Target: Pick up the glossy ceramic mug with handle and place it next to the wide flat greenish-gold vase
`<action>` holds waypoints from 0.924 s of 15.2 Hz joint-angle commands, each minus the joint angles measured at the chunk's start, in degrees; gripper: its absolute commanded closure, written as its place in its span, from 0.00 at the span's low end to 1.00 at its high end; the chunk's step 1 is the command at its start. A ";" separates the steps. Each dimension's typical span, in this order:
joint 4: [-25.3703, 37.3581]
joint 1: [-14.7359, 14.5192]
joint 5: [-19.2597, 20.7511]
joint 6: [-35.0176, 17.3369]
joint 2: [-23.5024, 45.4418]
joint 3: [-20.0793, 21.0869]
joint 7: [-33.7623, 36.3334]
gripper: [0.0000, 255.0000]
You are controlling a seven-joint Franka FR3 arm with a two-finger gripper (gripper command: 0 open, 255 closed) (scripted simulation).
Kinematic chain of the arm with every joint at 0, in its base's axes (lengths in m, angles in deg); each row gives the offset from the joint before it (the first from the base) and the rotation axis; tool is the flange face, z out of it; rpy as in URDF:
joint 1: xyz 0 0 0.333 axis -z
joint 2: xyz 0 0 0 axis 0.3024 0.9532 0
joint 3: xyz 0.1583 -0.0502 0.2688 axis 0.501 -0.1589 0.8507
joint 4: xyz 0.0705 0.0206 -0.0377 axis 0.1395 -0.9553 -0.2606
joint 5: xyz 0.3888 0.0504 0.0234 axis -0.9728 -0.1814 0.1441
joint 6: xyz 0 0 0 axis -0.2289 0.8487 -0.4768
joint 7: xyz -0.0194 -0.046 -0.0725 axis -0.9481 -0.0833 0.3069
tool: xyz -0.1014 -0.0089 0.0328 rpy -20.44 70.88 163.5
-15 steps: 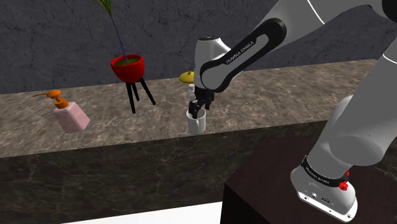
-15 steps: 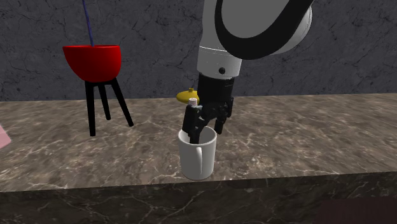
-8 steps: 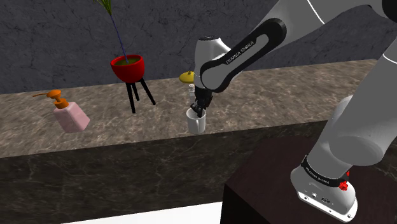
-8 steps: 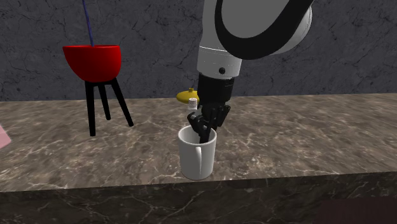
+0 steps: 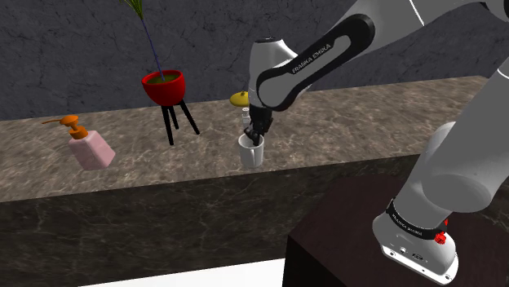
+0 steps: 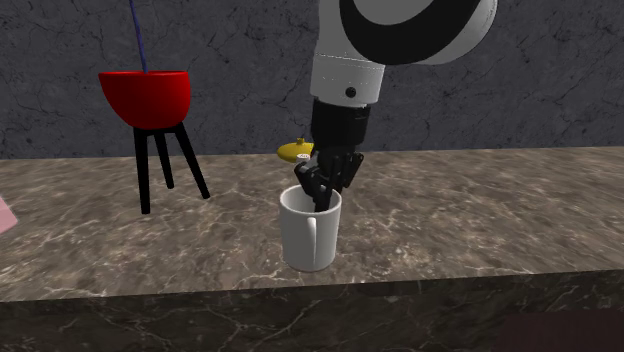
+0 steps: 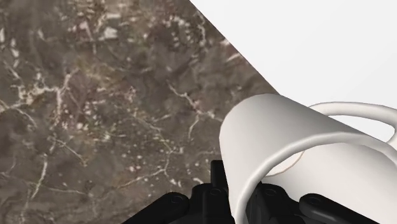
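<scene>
— Gripping anything with the gripper?
— Yes. Pinching the rim of the white mug.
— Where?
— Right under the fingers, by the counter's front edge. Just in front of the yellow vase.

The white Franka arm with dark joints is raised from the shoulder view's lower right and extended up and to the left, with the forearm angled downward. The wrist is held nearly upright, and the all-black two-finger gripper is pointed straight down. Its fingers are closed on the wall of a glossy white mug with handle, one finger set inside the rim and one outside.
</scene>
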 commanded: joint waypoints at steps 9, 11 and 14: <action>4.07 0.05 -0.13 8.09 -4.03 -0.23 0.10 1.00; 5.00 0.06 -0.14 9.68 -4.70 -0.28 0.13 1.00; 6.47 0.08 -0.14 12.07 -5.61 -0.36 0.18 1.00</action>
